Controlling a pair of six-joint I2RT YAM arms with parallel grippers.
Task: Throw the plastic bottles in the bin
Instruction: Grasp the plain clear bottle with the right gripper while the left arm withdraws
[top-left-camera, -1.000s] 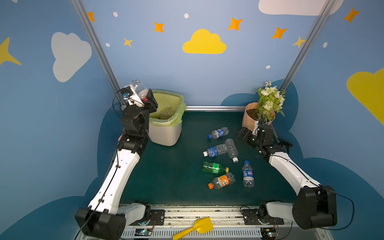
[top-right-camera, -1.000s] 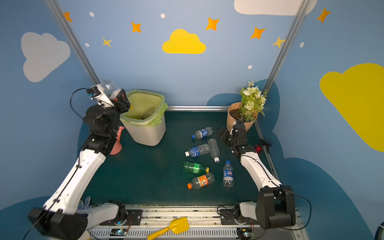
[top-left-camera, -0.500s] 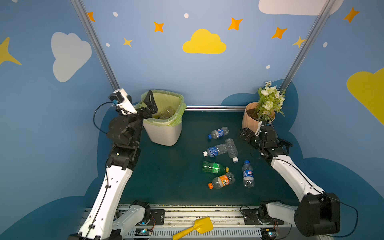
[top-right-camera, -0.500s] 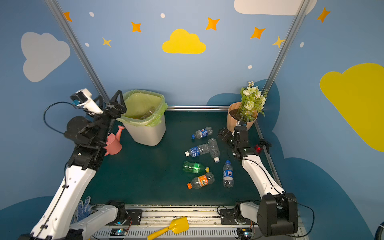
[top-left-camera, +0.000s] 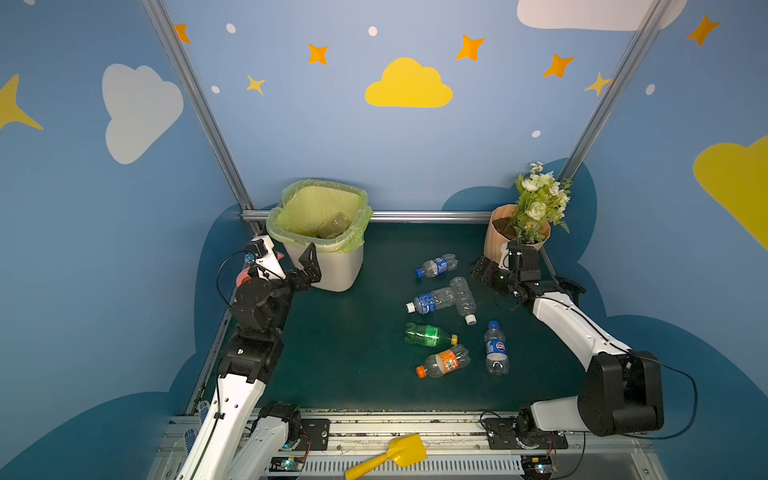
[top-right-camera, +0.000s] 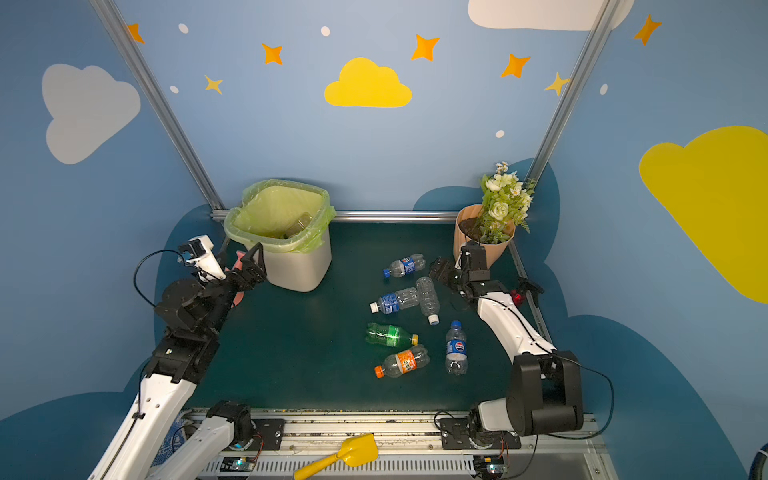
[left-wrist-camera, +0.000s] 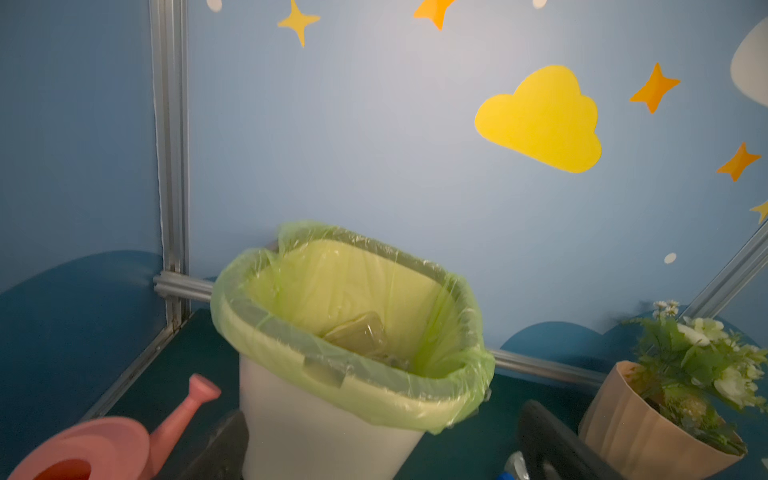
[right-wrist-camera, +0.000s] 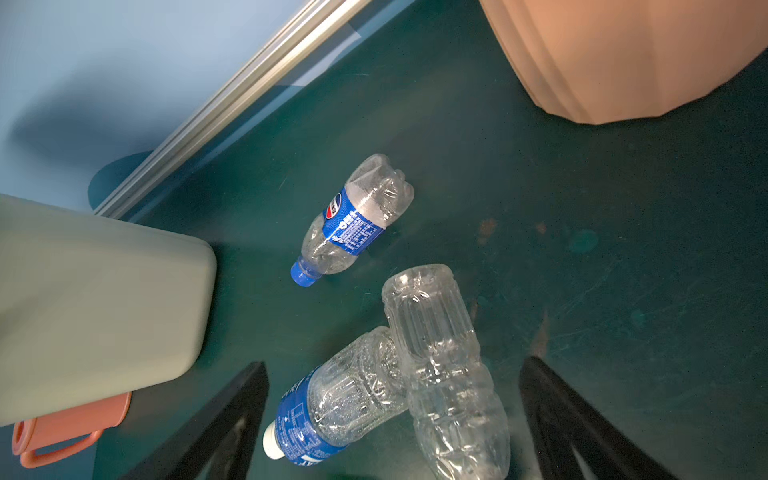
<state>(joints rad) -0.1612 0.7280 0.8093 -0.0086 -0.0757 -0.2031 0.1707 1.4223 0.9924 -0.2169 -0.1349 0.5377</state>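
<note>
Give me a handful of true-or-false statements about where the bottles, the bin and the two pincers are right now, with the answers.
1. The green bottle lies on the table. True.
2. The bin is empty. False: a clear bottle shows inside it.
3. The left pincer holds a bottle. False: it is open and empty, close to the bin.
4. The label-free bottle touches the white-capped blue-label bottle. True.
5. The right pincer is shut on the green bottle. False: it is open and empty, near the flowerpot.
</note>
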